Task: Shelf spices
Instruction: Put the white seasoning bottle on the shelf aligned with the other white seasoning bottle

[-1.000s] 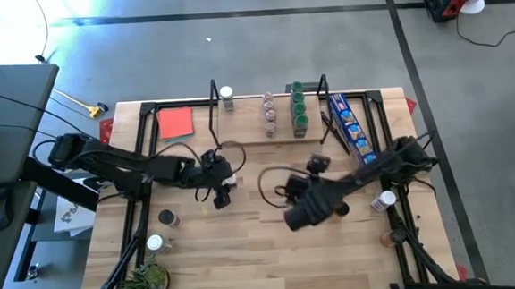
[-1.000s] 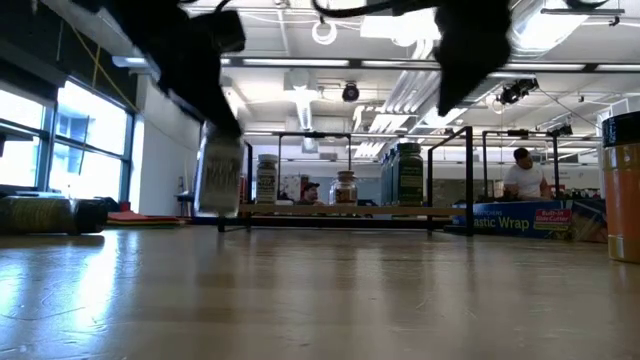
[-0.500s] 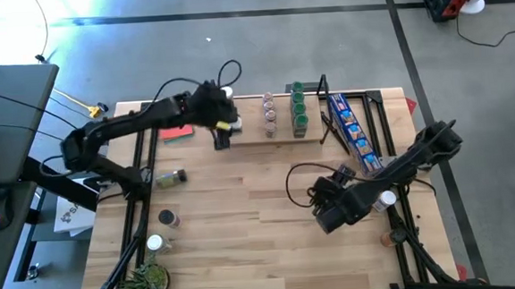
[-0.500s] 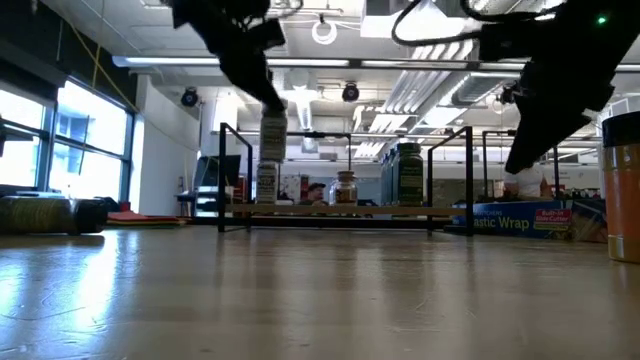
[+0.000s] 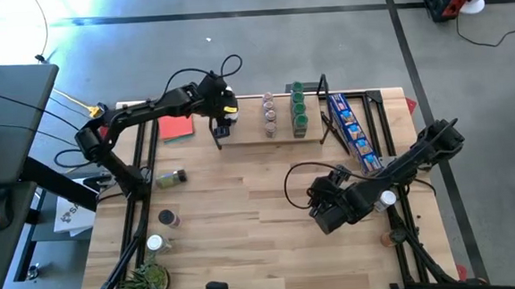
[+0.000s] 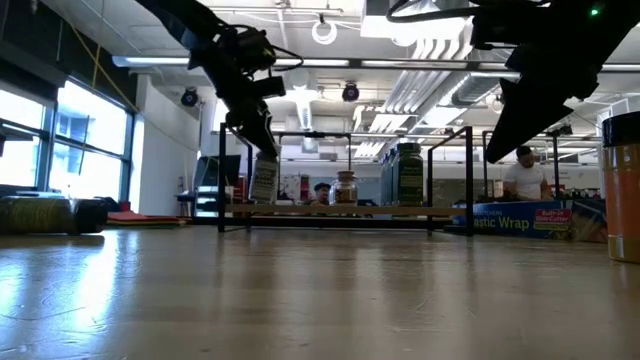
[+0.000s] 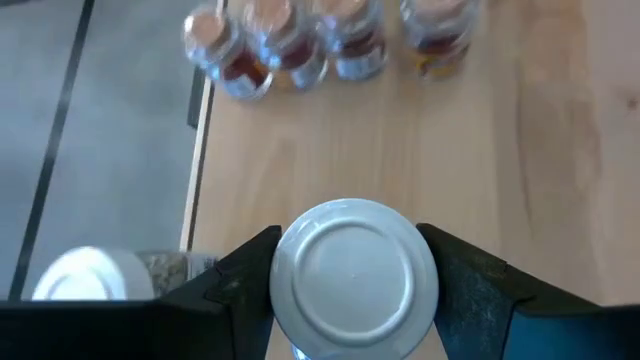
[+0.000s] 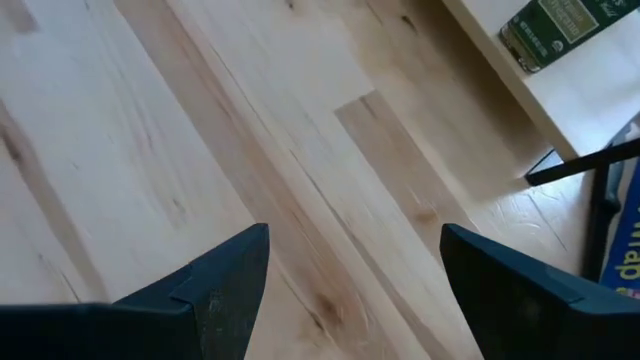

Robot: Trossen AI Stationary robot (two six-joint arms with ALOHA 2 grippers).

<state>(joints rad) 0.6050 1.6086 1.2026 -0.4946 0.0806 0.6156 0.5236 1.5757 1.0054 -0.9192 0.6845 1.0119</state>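
My left gripper (image 5: 221,126) is shut on a clear spice jar with a white cap (image 7: 352,275), over the left end of the shelf (image 5: 252,134) at the table's far edge. In the low view the jar (image 6: 264,181) hangs just above the wooden board (image 6: 340,210). Brown-capped jars (image 5: 269,113) and green-capped jars (image 5: 298,106) stand on the board to its right. Another white-capped jar (image 7: 85,276) shows beside the held one. My right gripper (image 5: 327,219) stands open above bare table at the right. My left gripper pinches the jar at its top, by the rim of the white cap (image 7: 283,290), one finger (image 7: 245,285) on each side. The fingers slant down from the table's left. The jar hangs nearly upright; whether its base touches the board I cannot tell.
A long blue package (image 5: 352,131) lies right of the shelf and a red card (image 5: 176,124) left of it. Loose jars sit at the table's left (image 5: 171,177) (image 5: 166,219) (image 5: 154,243) and right (image 5: 387,199). A small plant (image 5: 147,279) stands at the near left corner.
My left gripper has carried the jar from the table's middle toward the far edge, up over the shelf's left end, then down toward the board. My right gripper has drawn back toward the table's right edge and sunk a little, staying open.
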